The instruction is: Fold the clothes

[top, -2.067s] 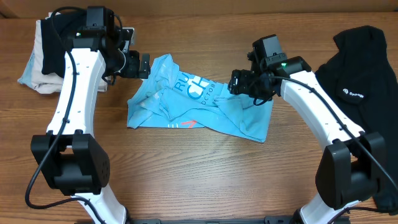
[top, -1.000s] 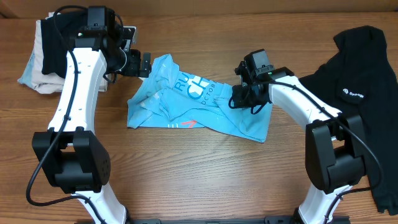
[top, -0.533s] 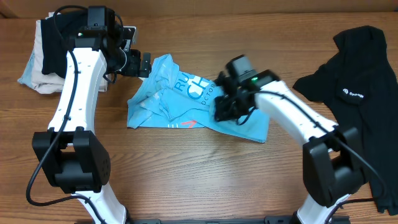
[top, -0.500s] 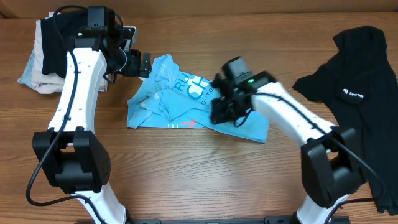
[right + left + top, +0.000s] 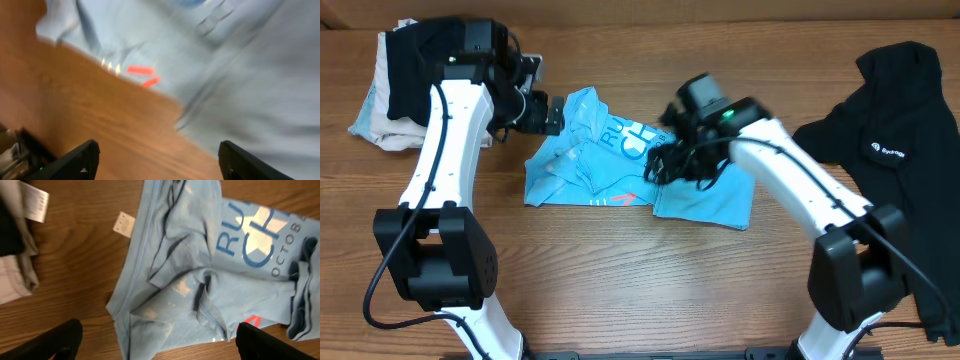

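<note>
In the right wrist view, the light blue T-shirt [image 5: 240, 60] ahead of the right gripper [image 5: 159, 159] is heavily blurred, and its red print [image 5: 142, 74] cannot be made out. From overhead, the shirt's middle is hidden under that gripper.

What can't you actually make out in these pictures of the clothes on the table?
- Overhead: the right pincer covers part of the lettering on the blue T-shirt.
- Overhead: the black garment runs off the right edge.
- Overhead: the left arm hides part of the pile at far left.
- Right wrist: motion blur smears the shirt's print.
</note>
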### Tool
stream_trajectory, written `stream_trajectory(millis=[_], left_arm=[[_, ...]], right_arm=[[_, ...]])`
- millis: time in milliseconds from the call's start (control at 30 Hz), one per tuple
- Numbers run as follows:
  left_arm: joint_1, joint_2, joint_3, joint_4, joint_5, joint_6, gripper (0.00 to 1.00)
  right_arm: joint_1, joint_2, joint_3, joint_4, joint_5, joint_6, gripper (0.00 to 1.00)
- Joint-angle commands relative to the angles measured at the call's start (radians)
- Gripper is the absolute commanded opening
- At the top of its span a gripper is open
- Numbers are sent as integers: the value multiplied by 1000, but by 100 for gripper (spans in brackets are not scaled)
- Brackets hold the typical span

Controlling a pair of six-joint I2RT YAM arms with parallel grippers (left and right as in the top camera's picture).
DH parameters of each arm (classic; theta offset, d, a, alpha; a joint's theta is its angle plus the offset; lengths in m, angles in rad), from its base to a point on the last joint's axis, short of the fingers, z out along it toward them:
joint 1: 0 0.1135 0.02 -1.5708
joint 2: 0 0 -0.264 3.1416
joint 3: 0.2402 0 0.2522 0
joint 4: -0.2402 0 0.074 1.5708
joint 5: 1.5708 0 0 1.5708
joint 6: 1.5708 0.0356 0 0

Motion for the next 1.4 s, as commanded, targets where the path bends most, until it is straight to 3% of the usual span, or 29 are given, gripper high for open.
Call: stream_trajectory(millis=[0,333,567,867,1167,1367], left_arm=[[-2,14,-101,40,47,95,100],[-2,30,-275,311,120,380,100],[-3,66,-276,385,183,443,100],[-54,174,-276,412,246,447,100],[-57,220,-263,432,75,365,100],[-55,201,-142,336,-87,264,100]], right_arm=[[-82,-31,29,-15,23,-2,83],[-220,-31,29,-44,23,-32,83],[-228,-31,29,-43,31,-57,83],[-228,-31,29,-48,31,-57,83],[-228,-31,29,-77,40,-57,83],[-228,-31,29,-72,49,-57,83]])
